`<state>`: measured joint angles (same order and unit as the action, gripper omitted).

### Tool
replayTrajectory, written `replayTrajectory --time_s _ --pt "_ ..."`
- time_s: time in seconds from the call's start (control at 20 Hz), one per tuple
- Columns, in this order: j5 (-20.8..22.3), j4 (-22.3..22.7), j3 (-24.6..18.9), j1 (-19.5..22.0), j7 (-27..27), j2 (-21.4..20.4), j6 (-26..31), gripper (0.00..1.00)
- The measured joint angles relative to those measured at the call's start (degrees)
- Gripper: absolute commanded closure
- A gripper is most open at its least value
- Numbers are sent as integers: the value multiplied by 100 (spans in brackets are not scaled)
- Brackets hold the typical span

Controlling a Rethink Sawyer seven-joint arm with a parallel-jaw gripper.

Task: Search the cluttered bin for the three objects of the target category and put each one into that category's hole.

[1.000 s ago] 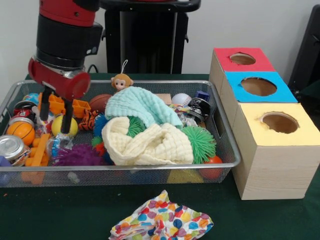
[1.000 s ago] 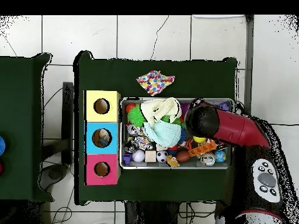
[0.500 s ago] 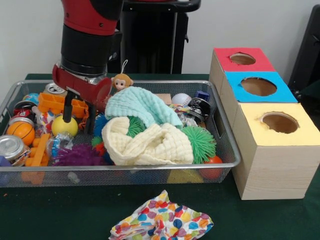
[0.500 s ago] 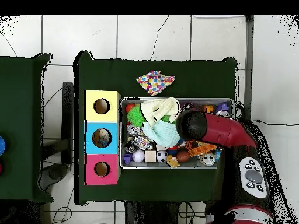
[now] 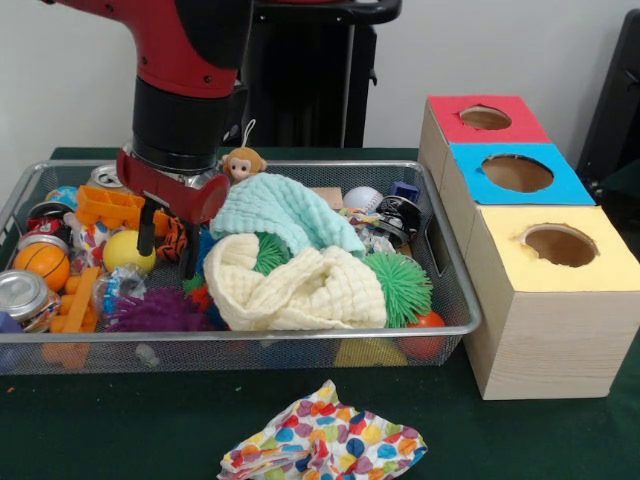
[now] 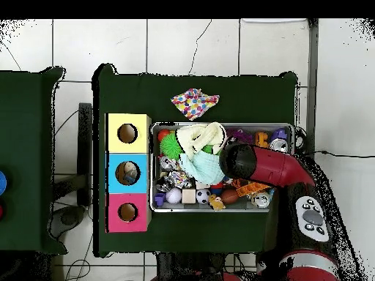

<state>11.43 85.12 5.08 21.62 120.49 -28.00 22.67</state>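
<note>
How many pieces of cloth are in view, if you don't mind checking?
3. A mint cloth lies atop the bin's clutter, a cream cloth sits just in front of it, and a polka-dot cloth lies on the table outside the bin. Others may be buried.

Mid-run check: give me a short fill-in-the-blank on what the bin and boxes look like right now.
The gripper hangs open over the wire bin, just beside the ____ ball.
The box nearest the front camera has a ____ top.
The cream cloth lies ____ the bin.
The polka-dot cloth lies ____ the bin, on the table.

Missing words: yellow; yellow; inside; outside
</note>
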Motion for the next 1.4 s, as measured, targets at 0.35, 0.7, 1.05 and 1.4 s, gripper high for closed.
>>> replayTrajectory --time_s 0.35,0.7,1.05,1.4 --pt "0 37 -1 68 0 84 -34 0" --pt "0 39 0 304 0 84 -34 0" --pt "38 38 1 540 0 85 -34 0" --pt "212 -60 56 501 0 367 -51 0"
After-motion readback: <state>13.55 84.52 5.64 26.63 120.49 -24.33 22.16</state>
